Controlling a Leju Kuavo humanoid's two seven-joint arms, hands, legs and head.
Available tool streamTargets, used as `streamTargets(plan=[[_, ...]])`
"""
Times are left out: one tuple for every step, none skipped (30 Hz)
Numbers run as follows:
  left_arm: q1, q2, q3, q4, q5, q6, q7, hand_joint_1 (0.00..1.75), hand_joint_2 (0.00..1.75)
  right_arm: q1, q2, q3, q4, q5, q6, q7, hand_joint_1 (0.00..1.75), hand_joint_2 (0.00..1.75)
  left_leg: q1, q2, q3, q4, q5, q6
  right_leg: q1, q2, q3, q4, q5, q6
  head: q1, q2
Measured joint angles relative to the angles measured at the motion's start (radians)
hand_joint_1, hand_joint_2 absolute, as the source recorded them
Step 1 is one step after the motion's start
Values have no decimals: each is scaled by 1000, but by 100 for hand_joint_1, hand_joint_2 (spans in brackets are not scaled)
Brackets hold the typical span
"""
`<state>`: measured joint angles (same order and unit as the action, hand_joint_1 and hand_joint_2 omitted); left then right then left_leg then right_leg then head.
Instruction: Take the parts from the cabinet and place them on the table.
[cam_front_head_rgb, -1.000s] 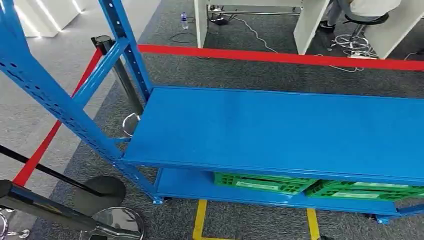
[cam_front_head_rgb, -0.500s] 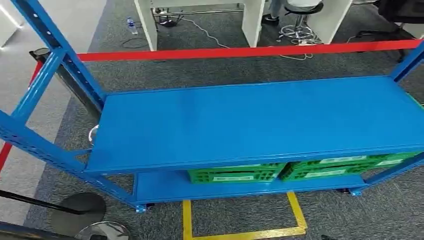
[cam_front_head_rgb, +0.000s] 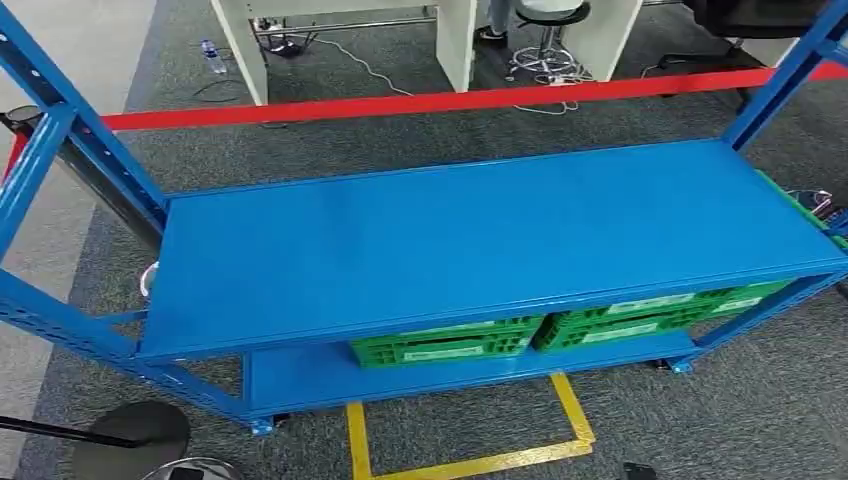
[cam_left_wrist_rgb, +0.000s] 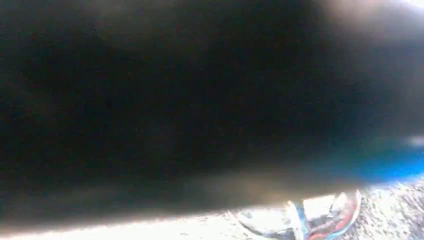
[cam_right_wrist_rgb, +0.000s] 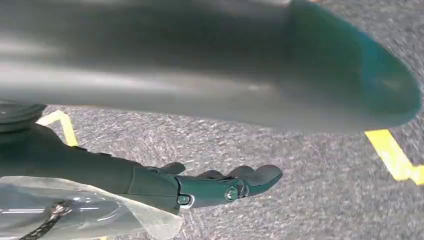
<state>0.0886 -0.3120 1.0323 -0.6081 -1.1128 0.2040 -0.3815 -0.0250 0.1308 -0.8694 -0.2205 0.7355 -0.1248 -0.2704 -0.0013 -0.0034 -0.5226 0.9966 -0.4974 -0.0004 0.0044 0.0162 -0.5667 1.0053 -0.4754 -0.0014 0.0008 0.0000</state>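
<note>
My right hand (cam_right_wrist_rgb: 200, 187) hangs over the grey carpet, its dark fingers stretched out and barely curled. A clear plastic bag (cam_right_wrist_rgb: 85, 215) with a dark cord-like part inside lies along the wrist, outside the open hand, and is not held. Its thick grey thumb (cam_right_wrist_rgb: 200, 60) crosses that view as a blur. A blue metal rack (cam_front_head_rgb: 480, 240) stands in front of me in the head view, its wide top shelf bare. A dark blur covers most of the left wrist view, so I cannot make out the left hand.
Two green crates (cam_front_head_rgb: 445, 342) sit on the rack's lower shelf. Yellow floor tape (cam_front_head_rgb: 460, 462) marks a box before the rack. A red barrier belt (cam_front_head_rgb: 420, 102) runs behind it, with stanchion bases (cam_front_head_rgb: 135, 435) at the lower left. White desks and a stool stand beyond.
The whole picture has shifted: the camera has turned to the right, so the rack sits further left and its right end has come into view. Nothing on the rack has moved.
</note>
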Motion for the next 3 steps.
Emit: streamTargets(plan=[[0, 0, 1, 2, 0, 5, -2, 0, 0, 0, 0, 4, 0, 2, 0, -1, 0, 0, -1, 0, 0, 0, 0, 1, -2, 0, 1, -2, 3, 5, 0, 0], [-1, 0, 2, 4, -1, 7, -2, 0, 0, -1, 0, 7, 0, 2, -2, -1, 0, 0, -2, 0, 0, 0, 1, 3, -3, 0, 2, -4, 5, 7, 0, 0], [-3, 0, 3, 6, -3, 9, -2, 0, 0, -1, 0, 10, 1, 2, -5, -1, 0, 0, -3, 0, 0, 0, 2, 4, -4, 0, 2, -6, 6, 9, 0, 0]])
